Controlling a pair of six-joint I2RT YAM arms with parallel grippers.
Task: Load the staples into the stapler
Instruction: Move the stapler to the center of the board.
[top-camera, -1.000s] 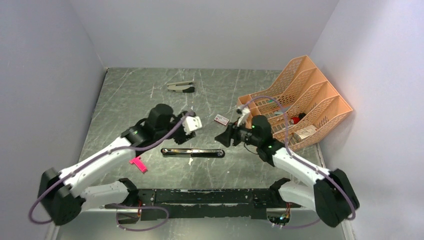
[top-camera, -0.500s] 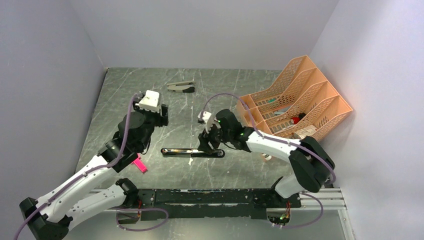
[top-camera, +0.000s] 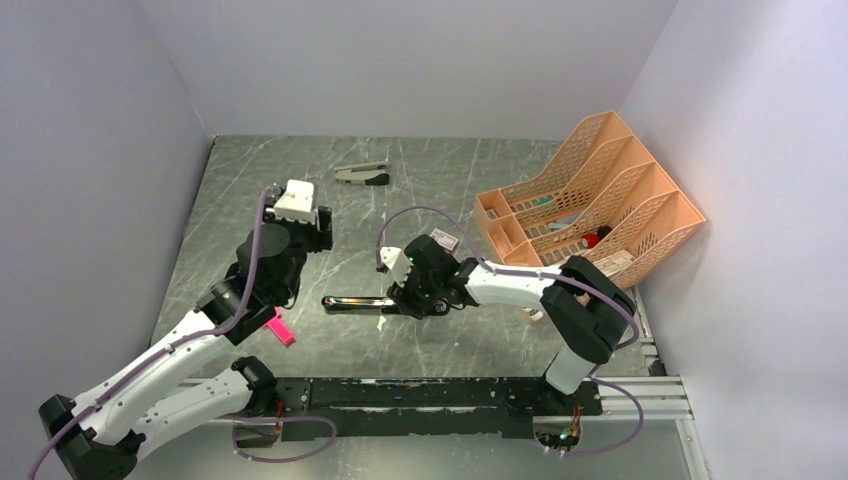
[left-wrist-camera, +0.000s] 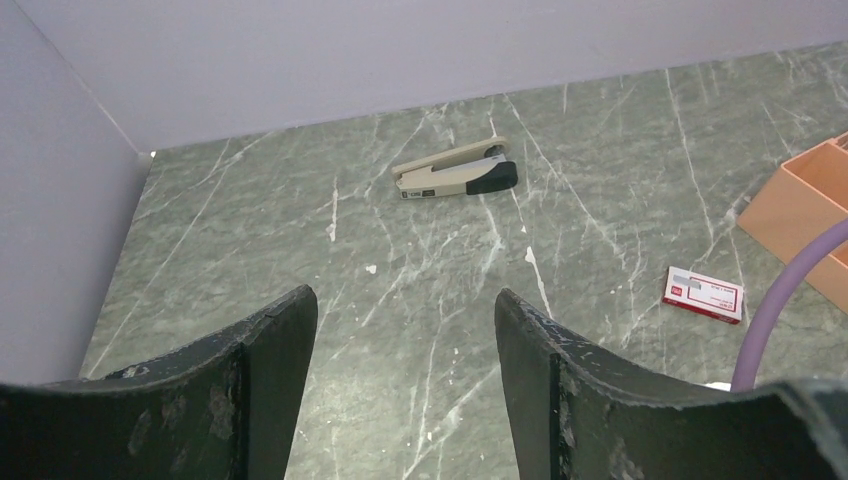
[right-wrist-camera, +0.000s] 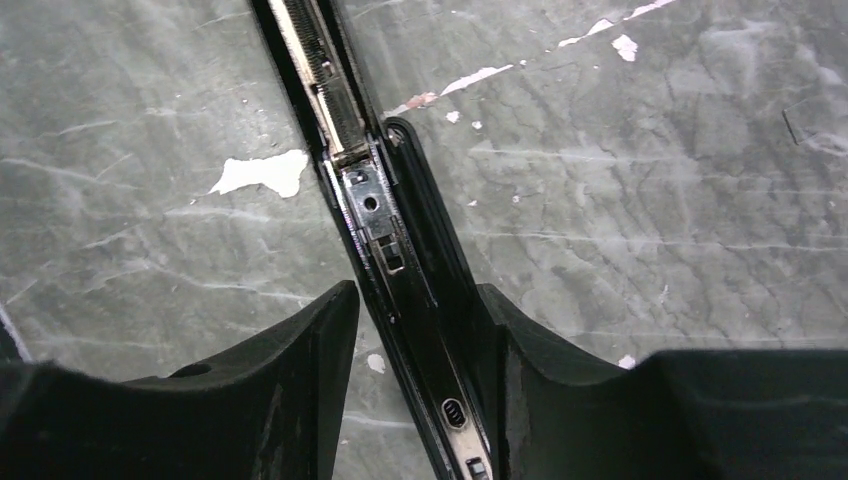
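Note:
The black stapler (top-camera: 355, 302) lies opened out flat near the table's front, its chrome rail (right-wrist-camera: 365, 200) facing up. My right gripper (top-camera: 420, 295) is low over its right part, and its jaws straddle the body (right-wrist-camera: 415, 290). The right finger (right-wrist-camera: 520, 350) touches the stapler's black side, while a gap shows at the left finger (right-wrist-camera: 310, 350). The small red-and-white staple box (top-camera: 443, 239) (left-wrist-camera: 703, 294) lies behind; the staples themselves are hidden. My left gripper (top-camera: 316, 228) (left-wrist-camera: 405, 295) hangs open and empty above the table's left middle.
A silver-grey stapler (top-camera: 362, 175) (left-wrist-camera: 455, 178) lies at the far middle. An orange file organizer (top-camera: 590, 200) stands at the right. A pink plastic piece (top-camera: 276, 328) lies front left, by the left arm. Small white scraps (right-wrist-camera: 262, 172) lie beside the black stapler.
My right arm swung left and came down over the black stapler, then slid left along it. My left arm drew back from the middle, turned toward the far wall and opened.

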